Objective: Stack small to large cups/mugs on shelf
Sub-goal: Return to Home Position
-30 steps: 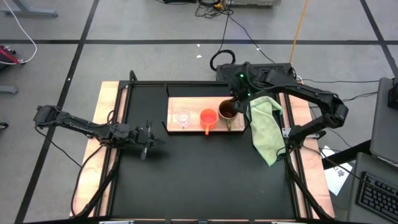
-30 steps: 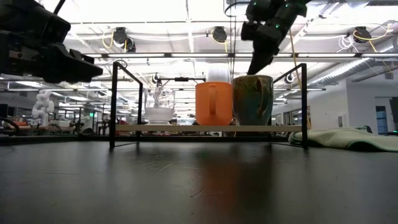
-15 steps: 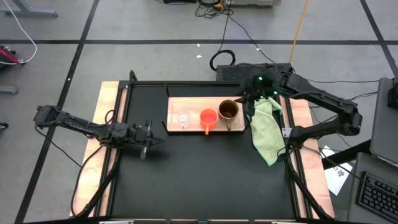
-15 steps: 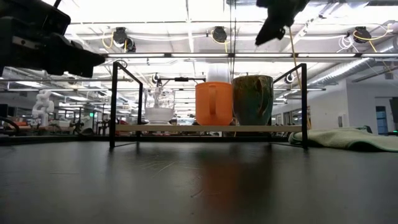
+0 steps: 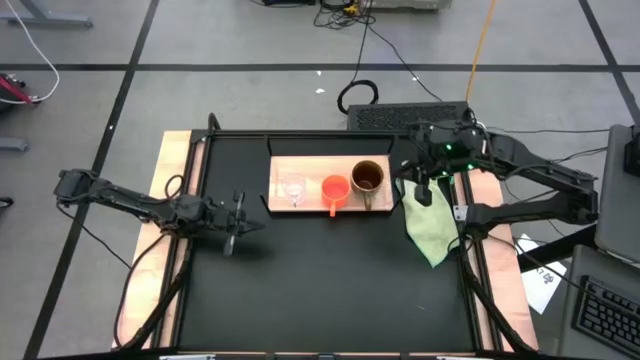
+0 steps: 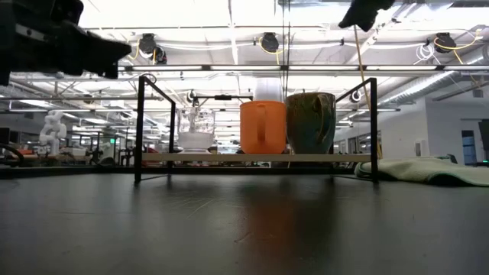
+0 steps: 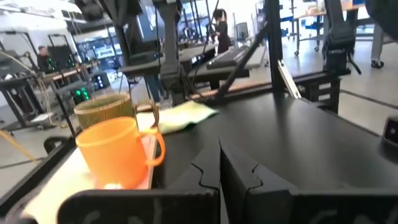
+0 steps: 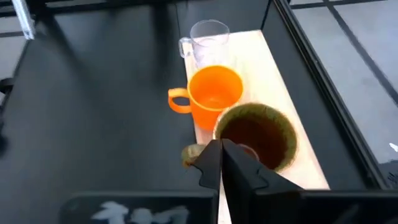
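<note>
From above, the clear glass cup (image 5: 292, 188), orange mug (image 5: 335, 188) and brown mug (image 5: 368, 177) are standing in a row along the shelf's (image 5: 310, 164) long axis, probably to show the size order. The right gripper (image 5: 424, 189) is hovering near the brown mug. The left gripper (image 5: 238, 223) is waiting over the worktop (image 5: 330, 285).

At table height, both mugs are sitting upright, mouths up.

The left wrist view is showing jaws pressed together, empty.

In the right wrist view the jaws are likewise closed on nothing, and both handles are pointing toward the open worktop.
</note>
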Tool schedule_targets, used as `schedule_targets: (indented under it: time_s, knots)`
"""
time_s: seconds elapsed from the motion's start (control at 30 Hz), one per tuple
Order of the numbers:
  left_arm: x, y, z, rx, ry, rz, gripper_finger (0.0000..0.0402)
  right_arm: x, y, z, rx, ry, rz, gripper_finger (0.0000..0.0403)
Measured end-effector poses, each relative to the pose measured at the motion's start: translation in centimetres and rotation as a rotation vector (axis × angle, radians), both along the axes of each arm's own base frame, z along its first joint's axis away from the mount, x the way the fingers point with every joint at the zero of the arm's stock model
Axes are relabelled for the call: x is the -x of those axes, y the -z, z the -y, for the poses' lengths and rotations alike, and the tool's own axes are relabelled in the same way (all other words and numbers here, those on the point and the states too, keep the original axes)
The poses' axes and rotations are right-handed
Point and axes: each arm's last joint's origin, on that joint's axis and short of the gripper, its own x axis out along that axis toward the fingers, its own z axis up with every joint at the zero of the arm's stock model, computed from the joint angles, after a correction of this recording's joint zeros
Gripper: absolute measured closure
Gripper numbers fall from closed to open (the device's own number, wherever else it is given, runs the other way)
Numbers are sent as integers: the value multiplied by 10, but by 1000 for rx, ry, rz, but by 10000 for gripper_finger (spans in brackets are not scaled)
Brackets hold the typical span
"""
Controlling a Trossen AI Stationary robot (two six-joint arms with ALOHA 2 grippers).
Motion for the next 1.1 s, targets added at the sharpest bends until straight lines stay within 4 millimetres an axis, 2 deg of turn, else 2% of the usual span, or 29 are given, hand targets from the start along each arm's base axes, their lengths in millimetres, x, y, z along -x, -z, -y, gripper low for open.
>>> schedule_targets:
  time_s: [0.2,0.4,0.63,0.87,1.1]
  knots:
    - [-7,-18,2,-28,-1,-29,401,22,9,-13,4,-4,44,402]
    - [-13,-40,5,-79,-84,-93,401,46,22,-23,3,-9,122,402]
    - [-13,-64,9,-75,-87,-32,401,71,47,-29,-2,5,176,403]
    - [0,-70,9,-66,-118,-7,401,90,69,-34,-15,21,252,403]
    - [10,-74,10,-37,-111,8,401,101,81,-37,-17,22,288,403]
